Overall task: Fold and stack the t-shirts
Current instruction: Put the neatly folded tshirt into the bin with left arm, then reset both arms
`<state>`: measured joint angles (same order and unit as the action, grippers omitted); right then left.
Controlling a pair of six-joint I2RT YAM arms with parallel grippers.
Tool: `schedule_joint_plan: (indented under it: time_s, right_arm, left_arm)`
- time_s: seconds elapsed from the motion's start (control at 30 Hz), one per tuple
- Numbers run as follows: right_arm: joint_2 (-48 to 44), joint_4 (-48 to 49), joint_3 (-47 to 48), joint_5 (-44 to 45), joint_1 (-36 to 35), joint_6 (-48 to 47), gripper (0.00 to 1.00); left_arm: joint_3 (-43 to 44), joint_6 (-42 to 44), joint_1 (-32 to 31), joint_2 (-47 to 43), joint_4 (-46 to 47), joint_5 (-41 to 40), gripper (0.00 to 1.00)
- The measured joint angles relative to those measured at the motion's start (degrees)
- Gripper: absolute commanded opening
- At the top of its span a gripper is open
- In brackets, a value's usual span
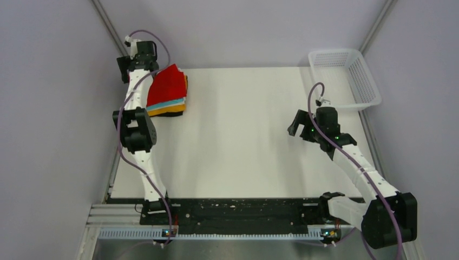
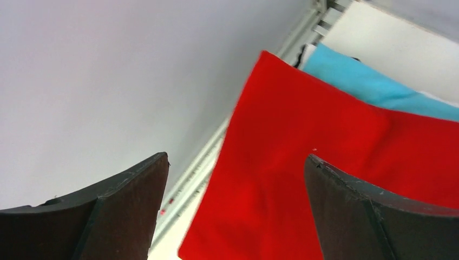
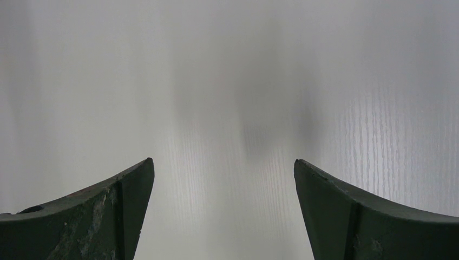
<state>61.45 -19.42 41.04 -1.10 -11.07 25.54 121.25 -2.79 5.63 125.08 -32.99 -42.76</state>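
Note:
A stack of folded t-shirts lies at the table's far left. The red shirt (image 1: 166,85) is on top, with turquoise (image 1: 169,103), orange-yellow (image 1: 185,82) and black (image 1: 174,113) edges showing below it. My left gripper (image 1: 136,54) is open and empty, at the stack's far left corner. In the left wrist view the red shirt (image 2: 325,162) lies between and beyond the fingers, with turquoise (image 2: 368,86) behind it. My right gripper (image 1: 297,129) is open and empty above bare table at the right; its wrist view shows only the tabletop (image 3: 227,108).
A white plastic mesh basket (image 1: 346,78) stands at the far right corner. Grey walls close in on the left, back and right. A metal rail (image 2: 205,162) runs along the table's left edge beside the stack.

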Motion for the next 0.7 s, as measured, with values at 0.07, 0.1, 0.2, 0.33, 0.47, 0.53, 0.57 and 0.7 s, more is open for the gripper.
schedule_joint_plan:
  time_s: [0.07, 0.1, 0.2, 0.33, 0.47, 0.53, 0.57, 0.7]
  right_arm:
    - [0.1, 0.0, 0.0, 0.0, 0.0, 0.0, 0.99]
    - [0.1, 0.0, 0.0, 0.0, 0.0, 0.0, 0.99]
    - [0.1, 0.0, 0.0, 0.0, 0.0, 0.0, 0.99]
    - [-0.1, 0.1, -0.1, 0.5, 0.0, 0.0, 0.99]
    - [-2.6, 0.7, -1.7, 2.6, 0.0, 0.1, 0.99]
    - [-4.9, 0.9, -3.0, 4.1, 0.0, 0.2, 0.99]
    - [-6.0, 1.0, -3.7, 5.0, 0.0, 0.2, 0.99]
    - [-11.1, 2.1, -7.6, 8.5, 0.0, 0.7, 0.99]
  left_arm:
    - [-1.5, -3.4, -0.1, -1.2, -0.8, 2.2, 0.99]
    - [-2.9, -5.0, -0.2, -2.3, -1.2, 3.5, 0.99]
    - [-12.4, -9.8, -0.9, -9.4, -1.1, 8.0, 0.99]
    - [-28.7, -15.0, -3.1, -24.2, 2.7, 15.3, 0.99]
    - [-47.5, -21.7, -7.8, -43.6, 10.6, 22.0, 0.99]
    - [-57.0, -24.3, -11.3, -51.6, 16.0, 22.7, 0.99]
    - [-63.6, -25.8, -14.1, -56.3, 18.8, 22.8, 0.99]
    - [-80.8, -30.9, -22.3, -64.8, 20.6, 22.6, 0.99]
